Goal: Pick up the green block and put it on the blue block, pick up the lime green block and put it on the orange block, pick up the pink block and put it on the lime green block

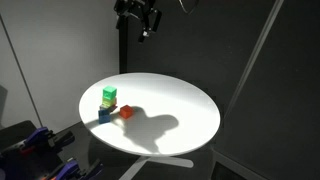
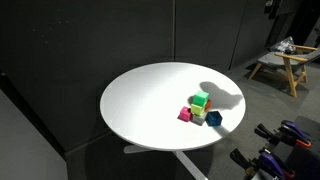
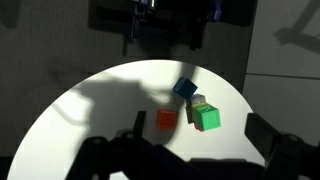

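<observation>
The blocks sit in a tight cluster on the round white table (image 1: 170,110). The green block (image 1: 108,93) stands on top of the lime green block (image 1: 107,104). The blue block (image 1: 104,116) touches the foot of that stack. The orange block (image 1: 127,113) lies beside it. The pink block (image 2: 185,115) shows next to the stack (image 2: 200,104), with the blue block (image 2: 214,118) on the stack's other side. The wrist view looks down on the green (image 3: 207,117), blue (image 3: 184,88) and orange (image 3: 166,120) blocks. My gripper (image 1: 143,22) hangs high above the table, open and empty (image 3: 198,140).
The table edge (image 2: 150,140) is near the cluster. Dark panels stand behind the table. A blue and black device (image 1: 35,150) stands beside it, and a wooden armchair (image 2: 285,65) stands further off.
</observation>
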